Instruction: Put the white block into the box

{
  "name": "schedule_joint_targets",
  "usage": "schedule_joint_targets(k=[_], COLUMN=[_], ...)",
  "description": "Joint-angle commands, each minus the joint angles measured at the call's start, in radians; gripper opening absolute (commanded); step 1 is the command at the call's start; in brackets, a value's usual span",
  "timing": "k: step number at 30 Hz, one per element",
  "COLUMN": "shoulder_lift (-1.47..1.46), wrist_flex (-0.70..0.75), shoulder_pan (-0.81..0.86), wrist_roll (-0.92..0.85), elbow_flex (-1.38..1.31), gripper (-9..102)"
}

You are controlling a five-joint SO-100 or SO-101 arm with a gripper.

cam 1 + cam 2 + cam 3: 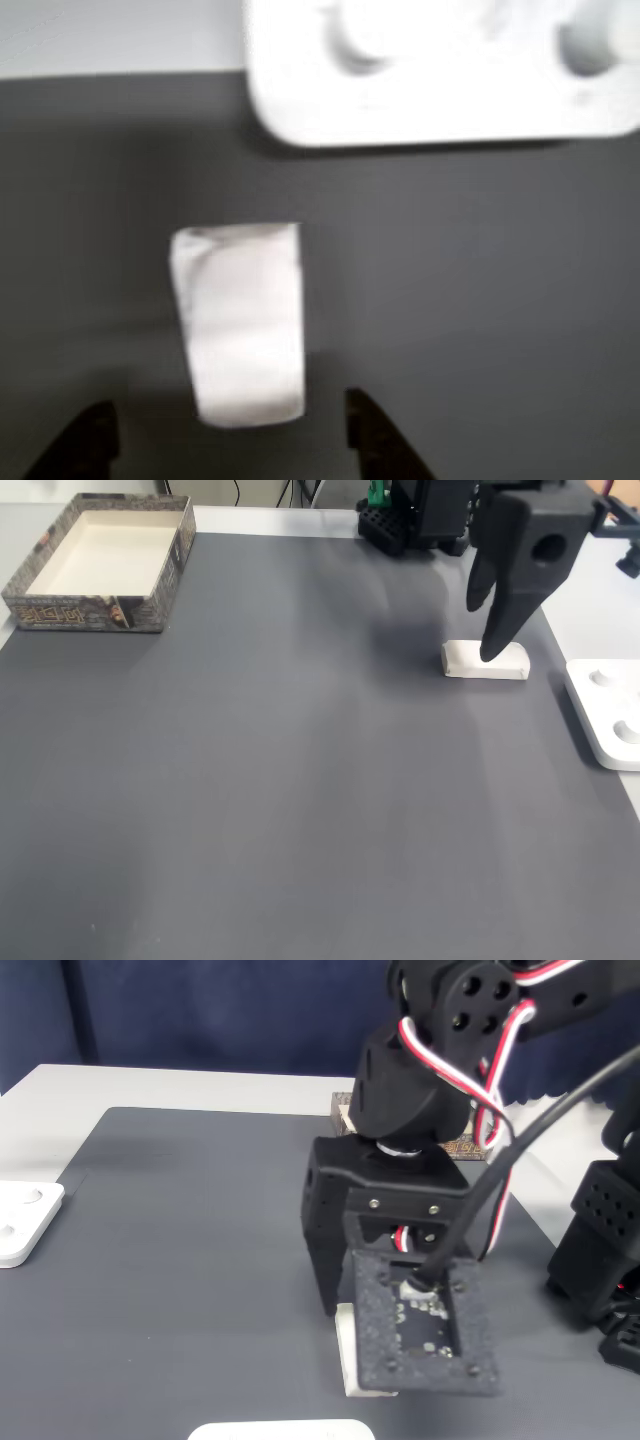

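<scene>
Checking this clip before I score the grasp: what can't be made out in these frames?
- White block: in a fixed view, mostly hidden behind the arm's camera mount.
- Box: in that fixed view, mostly covered by the arm.
- Gripper: in the other view, the jaws are cut off by the bottom edge; contact with the block cannot be told.
- White panel: blurred and overexposed, cut off at the top.

A matte black printed arm (400, 1190) carries red-and-white wires, a black cable, silver screws and a claw (497, 645).
</scene>
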Motion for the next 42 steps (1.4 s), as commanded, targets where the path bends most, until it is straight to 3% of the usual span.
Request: schedule_joint_targets(k=[1, 42], shoulder_lift=[0.000, -0.114], wrist_flex=[-0.038, -0.032], shoulder_pan=[0.011, -0.011], wrist_roll=[-0.018, -0.029], elbow_flex=[-0.069, -0.083], gripper=[32, 27])
